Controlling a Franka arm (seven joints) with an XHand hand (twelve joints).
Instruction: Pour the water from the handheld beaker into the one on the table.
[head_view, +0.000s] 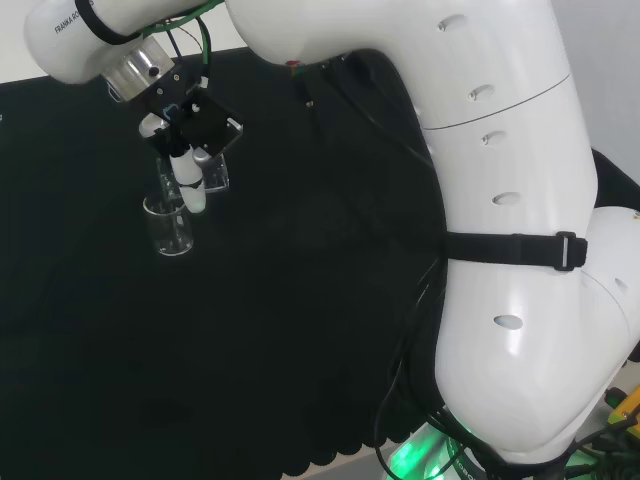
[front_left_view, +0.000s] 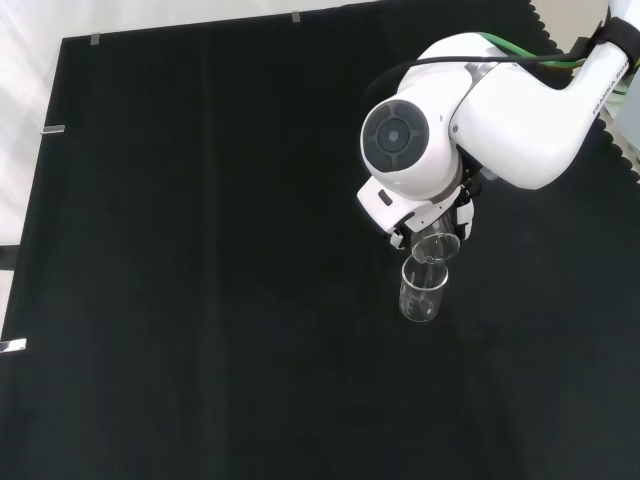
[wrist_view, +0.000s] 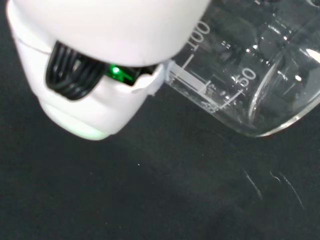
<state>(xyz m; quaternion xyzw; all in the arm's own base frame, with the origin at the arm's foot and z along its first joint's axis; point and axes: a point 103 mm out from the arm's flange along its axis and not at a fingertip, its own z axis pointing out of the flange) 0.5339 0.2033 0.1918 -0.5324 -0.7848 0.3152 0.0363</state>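
While the handheld beaker (head_view: 214, 170) is hanging tilted above the cloth, its mouth is leaning toward the beaker on the table (head_view: 168, 228), which is standing upright just beside and below it in the head view. In the front view the handheld beaker (front_left_view: 435, 248) is lying directly above the standing beaker (front_left_view: 422, 292), their rims overlapping, so whether they are touching cannot be told. The hand (head_view: 190, 150) is curling its fingers (head_view: 192, 190) around the tilted glass, holding it from above, with the wrist bending down from the arm's white link (front_left_view: 420, 140). In the wrist view the held beaker (wrist_view: 250, 75) is showing its printed scale, tipped on its side against the hand's white casing (wrist_view: 95, 85). Both vessels being clear, any water in either is hard to make out. The black cloth (front_left_view: 200, 300) is spreading out on all sides around them.
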